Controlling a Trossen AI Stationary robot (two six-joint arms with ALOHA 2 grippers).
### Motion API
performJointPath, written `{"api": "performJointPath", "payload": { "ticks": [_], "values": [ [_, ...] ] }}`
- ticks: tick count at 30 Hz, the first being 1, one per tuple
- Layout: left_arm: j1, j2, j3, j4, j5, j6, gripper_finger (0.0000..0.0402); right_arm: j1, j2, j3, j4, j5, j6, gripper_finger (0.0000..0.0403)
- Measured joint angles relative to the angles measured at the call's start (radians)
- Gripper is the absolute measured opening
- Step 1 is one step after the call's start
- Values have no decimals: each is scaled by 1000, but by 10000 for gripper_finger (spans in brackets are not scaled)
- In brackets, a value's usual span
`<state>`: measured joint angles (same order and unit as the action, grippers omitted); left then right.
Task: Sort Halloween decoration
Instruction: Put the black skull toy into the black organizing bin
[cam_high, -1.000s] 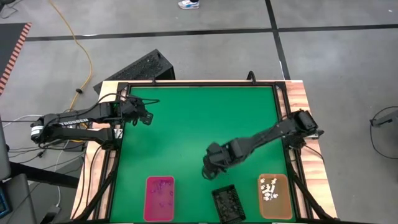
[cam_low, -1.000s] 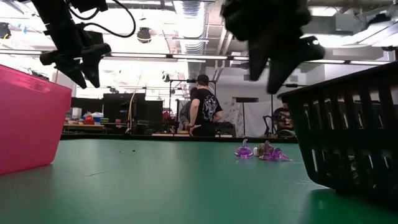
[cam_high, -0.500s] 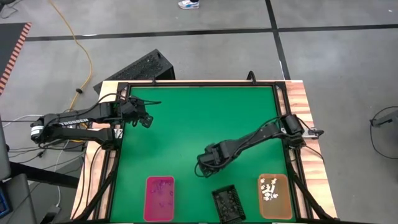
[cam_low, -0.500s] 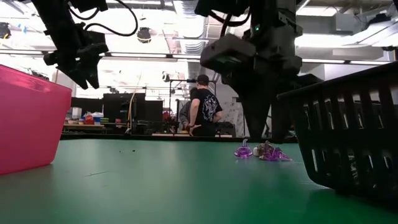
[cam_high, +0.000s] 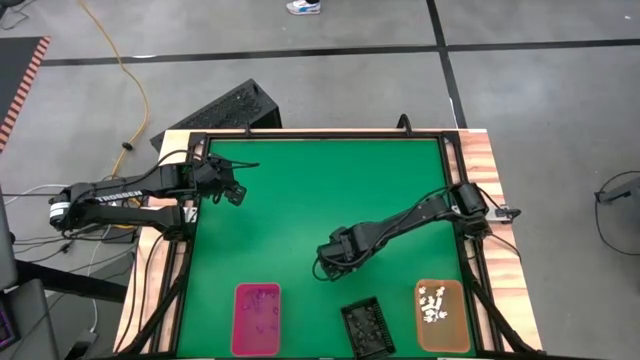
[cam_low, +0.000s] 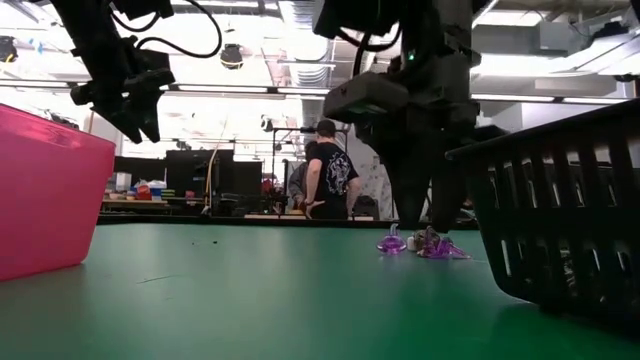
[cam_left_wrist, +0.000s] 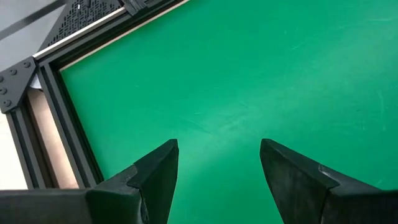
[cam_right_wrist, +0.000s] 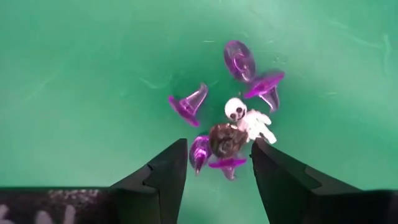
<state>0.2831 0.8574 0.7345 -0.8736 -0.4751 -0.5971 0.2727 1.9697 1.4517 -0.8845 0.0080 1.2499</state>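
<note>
- The Halloween decoration still loose on the green table (cam_high: 300, 200) is one small heap of trinkets (cam_right_wrist: 233, 124): several purple pieces, a white skeleton (cam_right_wrist: 245, 118) and a dark round piece (cam_right_wrist: 225, 140), all touching or just beside one another.
- In the high view the heap sits under the right arm's wrist, at about 5 o'clock from the table's middle, and is hidden there; the low view shows it on the mat (cam_low: 420, 243) right below the fingers.
- The right gripper (cam_right_wrist: 217, 163) hangs directly over the heap, jaws parted wide and holding nothing.
- The relation that matters: in the right wrist view the dark round piece lies in the gap between the two fingertips, with a purple piece against the inside of one finger (cam_right_wrist: 168, 168) and the skeleton near the other.
- The heap has no clear long axis, so a straight descent would likely catch more than one piece.
- The right arm is far the nearer; the left gripper (cam_high: 233, 190) waits at about 10 o'clock, well apart, open and empty.
- The pink tray (cam_high: 256, 318), black tray (cam_high: 364, 327) and orange tray (cam_high: 441, 315) line the 6 o'clock edge.
</note>
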Motion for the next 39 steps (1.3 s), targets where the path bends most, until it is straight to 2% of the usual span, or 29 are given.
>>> {"api": "performJointPath", "payload": {
  "ticks": [7,27,31,39],
  "values": [
    [0,0,0,0,0,0,219,-8,-3,-50,60,2,-1,198],
    [0,0,0,3,-19,11,219,-22,11,-52,73,3,-28,174],
    [0,0,0,5,-27,11,219,-33,11,-52,73,-24,-43,172],
    [0,0,0,5,-27,11,219,-14,13,-52,54,-28,-31,133]
  ]
}}
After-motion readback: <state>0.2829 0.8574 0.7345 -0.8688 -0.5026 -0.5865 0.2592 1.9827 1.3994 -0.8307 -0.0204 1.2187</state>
